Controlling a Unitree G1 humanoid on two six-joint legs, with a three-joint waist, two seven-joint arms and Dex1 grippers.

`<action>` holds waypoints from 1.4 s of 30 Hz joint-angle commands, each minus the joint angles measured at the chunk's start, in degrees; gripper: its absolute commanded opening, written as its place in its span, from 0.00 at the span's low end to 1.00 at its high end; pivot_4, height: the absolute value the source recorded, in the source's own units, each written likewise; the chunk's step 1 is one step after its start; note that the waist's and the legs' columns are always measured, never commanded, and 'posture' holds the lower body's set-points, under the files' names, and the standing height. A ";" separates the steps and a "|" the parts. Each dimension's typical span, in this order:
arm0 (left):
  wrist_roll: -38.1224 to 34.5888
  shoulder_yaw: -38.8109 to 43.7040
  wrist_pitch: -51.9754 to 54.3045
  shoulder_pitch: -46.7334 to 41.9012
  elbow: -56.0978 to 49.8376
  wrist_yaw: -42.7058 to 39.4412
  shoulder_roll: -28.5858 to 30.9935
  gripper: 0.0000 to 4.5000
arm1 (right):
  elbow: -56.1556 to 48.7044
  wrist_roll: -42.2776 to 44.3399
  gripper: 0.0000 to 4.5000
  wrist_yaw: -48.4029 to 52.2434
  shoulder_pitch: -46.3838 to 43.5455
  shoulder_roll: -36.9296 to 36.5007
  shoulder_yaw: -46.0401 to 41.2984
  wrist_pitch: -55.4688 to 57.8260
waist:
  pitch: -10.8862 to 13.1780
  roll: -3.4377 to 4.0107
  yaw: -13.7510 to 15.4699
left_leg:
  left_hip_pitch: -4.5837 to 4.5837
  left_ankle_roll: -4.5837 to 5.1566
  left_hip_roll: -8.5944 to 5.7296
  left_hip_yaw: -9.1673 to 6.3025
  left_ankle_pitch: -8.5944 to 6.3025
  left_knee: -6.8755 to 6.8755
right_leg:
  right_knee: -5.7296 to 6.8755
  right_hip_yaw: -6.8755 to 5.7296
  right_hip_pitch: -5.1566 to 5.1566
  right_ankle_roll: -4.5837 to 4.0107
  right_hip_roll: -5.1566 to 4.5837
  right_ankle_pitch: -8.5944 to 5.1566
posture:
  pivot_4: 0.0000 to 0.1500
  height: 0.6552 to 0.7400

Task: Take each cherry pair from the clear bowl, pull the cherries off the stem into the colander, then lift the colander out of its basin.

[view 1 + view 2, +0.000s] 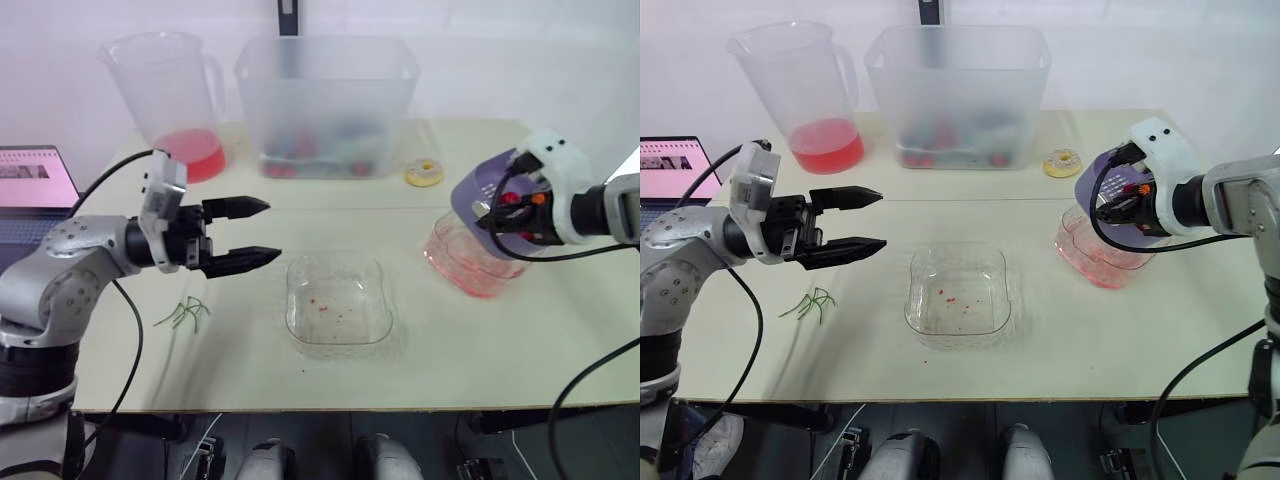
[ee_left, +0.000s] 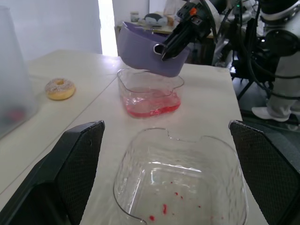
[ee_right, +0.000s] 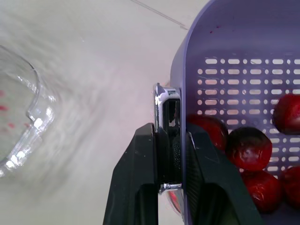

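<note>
The right gripper (image 3: 171, 140) is pinched tight on the rim of the purple colander (image 1: 478, 195), with one black finger inside and one outside. It holds the colander up in the air, tipped a bit, over its basin (image 1: 462, 270) (the basin has pink water in the bottom). Dark red cherries (image 3: 248, 147) lie in the colander, right beside the inside finger.

The left gripper (image 1: 272, 232) hangs over the table (image 1: 450, 360) with its two fingers wide apart and nothing between them. It points toward the clear bowl (image 1: 300, 320), which sits in the middle of the table between the two arms. The bowl has little red spots on its bottom. A few green stems (image 1: 185, 313) lie on the table near the left arm.

At the back stand a donut (image 1: 424, 173), a big cloudy tub (image 1: 325, 100) and a jug (image 1: 165, 95) with red juice in it
</note>
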 commanded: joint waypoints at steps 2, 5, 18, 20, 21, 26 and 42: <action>0.74 -0.10 -1.22 -1.28 -0.03 -1.08 0.27 1.00 | -2.19 1.50 0.05 -2.31 1.20 2.02 -7.98 0.27 | 0.00 0.01 0.10 | 0.00 0.00 0.00 -0.01 0.00 -0.03 | -0.02 0.00 0.00 0.00 0.00 0.00 | 1.00 0.39; 0.98 -0.17 -1.15 -1.45 0.13 -1.44 0.31 1.00 | -0.38 3.85 0.05 -4.15 1.81 3.74 -11.24 0.41 | 0.00 0.00 0.00 | -0.01 0.00 -0.01 0.00 0.00 -0.03 | -0.03 0.00 0.00 0.00 0.00 0.00 | 1.00 0.39; 1.54 -0.32 -0.68 -1.10 -0.35 -1.30 0.21 1.00 | 8.41 14.22 0.05 -13.70 0.07 1.53 -11.63 0.41 | 0.00 0.01 0.00 | 0.01 0.00 0.00 0.00 0.00 -0.02 | -0.02 0.01 0.00 0.00 0.01 0.00 | 1.00 0.39; 1.91 -0.48 -0.77 -1.06 -0.46 -0.81 0.12 1.00 | 8.55 15.25 0.05 -13.08 -1.40 -0.18 -8.17 0.41 | 0.00 0.01 -0.02 | 0.00 0.01 -0.01 0.00 0.00 -0.03 | -0.02 0.01 0.00 0.00 0.01 0.00 | 1.00 0.39; 2.21 -0.65 -0.82 -0.96 -0.53 -0.54 0.13 1.00 | 8.62 15.32 0.05 -12.47 -2.60 -1.07 -5.92 0.41 | 0.00 0.01 -0.06 | 0.00 0.01 -0.01 0.00 0.00 -0.03 | -0.02 0.01 0.00 0.00 0.01 0.00 | 1.00 0.39; 1.75 -0.19 -0.42 0.11 -1.63 0.54 -0.53 1.00 | 6.37 13.29 0.05 -1.82 -6.91 -10.38 11.34 -5.49 | 0.00 0.01 -0.08 | 0.01 0.02 0.00 0.00 -0.01 -0.08 | -0.03 0.06 -0.05 0.00 0.03 0.00 | 1.00 0.39; -2.04 2.92 1.62 5.54 -7.30 5.75 -0.51 1.00 | 15.57 -12.86 0.05 29.93 -23.00 -14.57 41.93 -26.58 | 0.00 0.00 -0.14 | -0.01 0.04 0.02 -0.01 -0.02 -0.17 | -0.10 0.05 -0.12 0.00 0.03 0.00 | 1.00 0.39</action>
